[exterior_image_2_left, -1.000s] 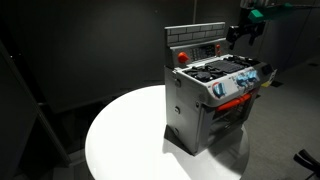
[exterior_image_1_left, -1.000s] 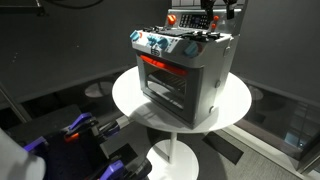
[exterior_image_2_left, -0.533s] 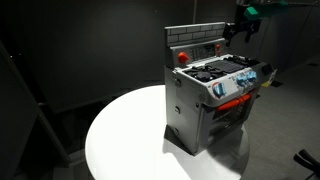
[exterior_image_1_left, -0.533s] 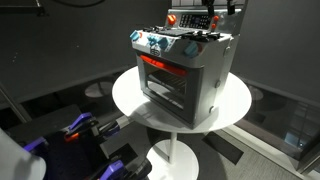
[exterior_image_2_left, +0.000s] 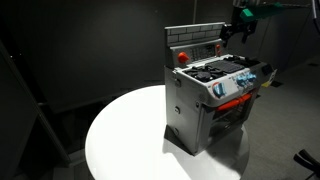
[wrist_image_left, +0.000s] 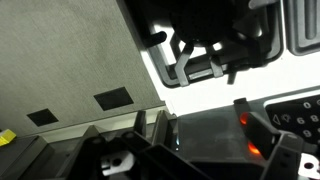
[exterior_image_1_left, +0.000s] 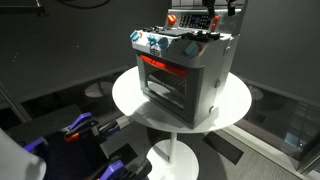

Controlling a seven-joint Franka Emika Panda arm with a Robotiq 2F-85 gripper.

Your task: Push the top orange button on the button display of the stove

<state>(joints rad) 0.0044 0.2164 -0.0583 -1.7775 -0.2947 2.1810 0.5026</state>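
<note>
The stove [exterior_image_1_left: 185, 70] is a grey toy oven with a red-trimmed door, standing on a round white table [exterior_image_1_left: 130, 95]. It also shows in an exterior view [exterior_image_2_left: 215, 100]. Its button display [exterior_image_1_left: 192, 19] rises at the back and shows in both exterior views [exterior_image_2_left: 195, 40]. An orange-red button [exterior_image_1_left: 171, 18] sits at one end of the panel [exterior_image_2_left: 181, 57]. My gripper [exterior_image_2_left: 238, 30] hovers at the panel's other end, near its top edge [exterior_image_1_left: 222, 10]. In the wrist view the fingers [wrist_image_left: 205, 125] stand apart over the dark panel. Two orange spots [wrist_image_left: 244, 121] glow by one finger; I cannot tell which is the top one.
Blue-white knobs [exterior_image_2_left: 240, 82] line the stove's front strip above the door. The table stands on a white pedestal [exterior_image_1_left: 175, 155]. Dark equipment with purple parts [exterior_image_1_left: 75, 130] lies on the floor beside it. Dark curtains surround the scene.
My gripper has shifted slightly up and along the top of the back panel. The stove has not moved.
</note>
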